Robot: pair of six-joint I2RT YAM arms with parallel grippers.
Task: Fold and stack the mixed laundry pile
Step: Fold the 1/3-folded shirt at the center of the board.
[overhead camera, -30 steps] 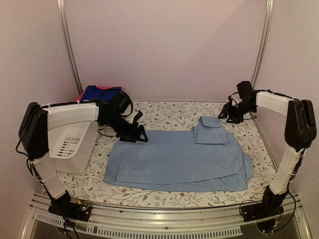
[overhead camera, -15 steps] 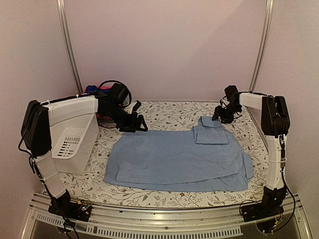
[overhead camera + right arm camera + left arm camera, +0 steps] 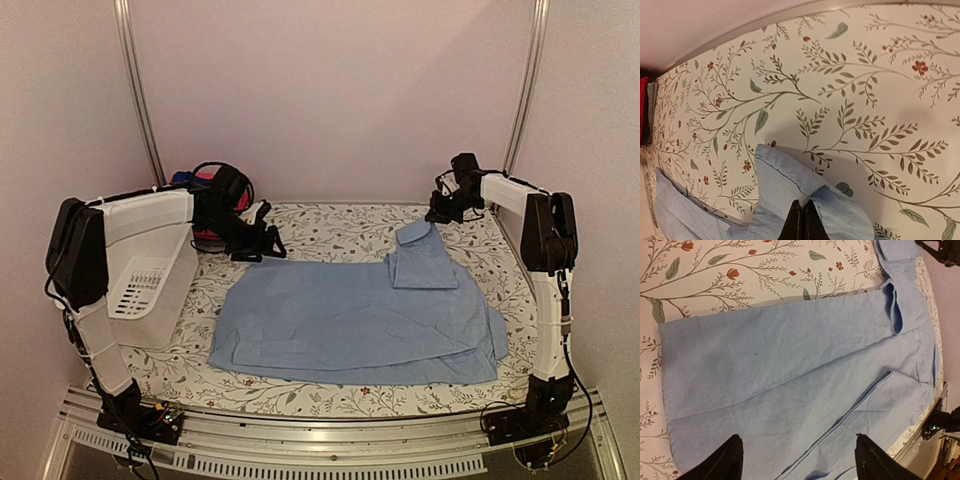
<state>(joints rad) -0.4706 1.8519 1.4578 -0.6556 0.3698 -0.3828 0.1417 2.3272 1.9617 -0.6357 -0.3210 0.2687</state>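
Shirt [image 3: 350, 320]: pale blue, spread flat across the middle of the table [image 3: 330, 225], with a folded-over part at its far right end.
Corner: the far right corner is tented up off the table, toward the right gripper.
Right gripper [image 3: 801, 220]: clenched on that raised corner; the wrist view shows cloth pinched between fingertips pressed together.
Left gripper [image 3: 797, 465]: released, fingers [image 3: 720, 462] spread wide with nothing between them, hovering above the shirt's far left edge.
Pile [image 3: 185, 180]: red and blue cloth bunched at the far left, behind the basket [image 3: 140, 290], partly hidden by the left arm.
Step in hand: judged to be straightening the shirt, with its folded-over right end being pulled out toward the back; nothing stacked yet.
Next move calls for: drawing the pinched corner out toward the back to unfold that part, then letting go; the left gripper isn't needed for this.
Right arm: upright at the right edge, forearm reaching inward at the far side.
Left arm: forearm stretched over the basket, wrist angled down at the cloth.
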